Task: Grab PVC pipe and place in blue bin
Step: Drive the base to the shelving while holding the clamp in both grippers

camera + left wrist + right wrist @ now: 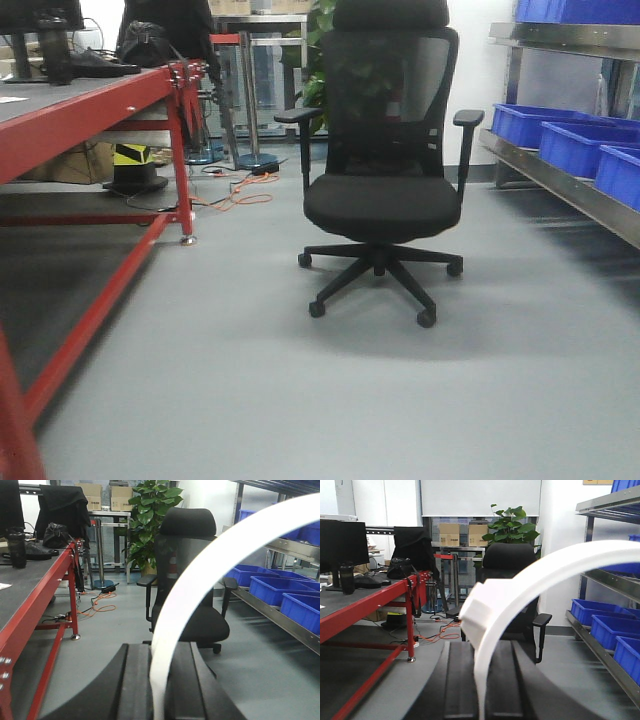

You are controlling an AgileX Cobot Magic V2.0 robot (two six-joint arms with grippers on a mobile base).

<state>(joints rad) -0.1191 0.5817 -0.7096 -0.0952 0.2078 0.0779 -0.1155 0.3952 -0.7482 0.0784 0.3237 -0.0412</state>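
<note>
pipe: there is a white curve at my left gripper, close to the camera; I cannot tell if it is the pipe or something fixed on the gripper.
left gripper: I cannot tell if it is holding the pipe.
right gripper: my right gripper [484, 650] has a white curve at it too, with a blocky end at its left. I cannot tell if it is the same piece or a second one, or if the gripper is holding it.
progress: I cannot tell if the grab is done; the drop into a bin is not done.
left to do: grab the pipe if it is not yet held, carry it to the bins and release.
blue bins: a row of blue bins [525, 125] sits on the metal shelf [560, 185] at right.
bin contents: I see nothing inside, but the walls hide most of the interiors.
front view: no arm and no pipe, only an office chair [380, 190] and a red table [90, 95].
</note>
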